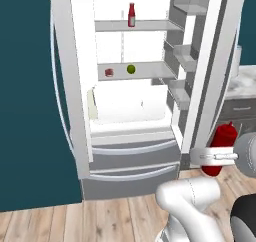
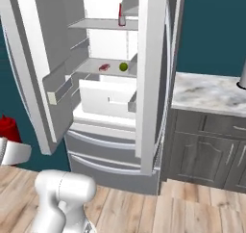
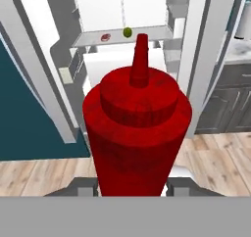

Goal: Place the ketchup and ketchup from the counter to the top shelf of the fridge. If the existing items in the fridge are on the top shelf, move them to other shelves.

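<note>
gripper [image 1: 218, 157]: low, in front of the fridge's right door. Jaws partly closed on a ketchup bottle, one on each side of its body.
held ketchup bottle [image 3: 137, 128]: upright in the grip, nozzle up. In the hand view it sits dead centre with the open fridge behind it. In the left base view it's the red body at the hand by the door's lower edge; right base view catches just a red bit at the left edge [image 2: 8, 127].
floor [image 1: 60, 221]: light wood planks under the arm.
fridge [image 1: 75, 111]: both doors swung wide, white inside, two grey drawer fronts at the bottom.
door racks [image 1: 182, 56]: grey bins on the inside of the right door.
lower shelf [image 1: 145, 68]: carries the yellow-green fruit [image 1: 131, 69] and the dark-red lump [image 1: 109, 72], near each other but apart, lump to the left.
top shelf [image 1: 150, 25]: second ketchup bottle [image 1: 131, 15] stands upright on it, roughly mid-width.
counter [image 2: 206, 92]: marbled top right of the fridge, dark grey cabinets [image 2: 206, 150] below.
</note>
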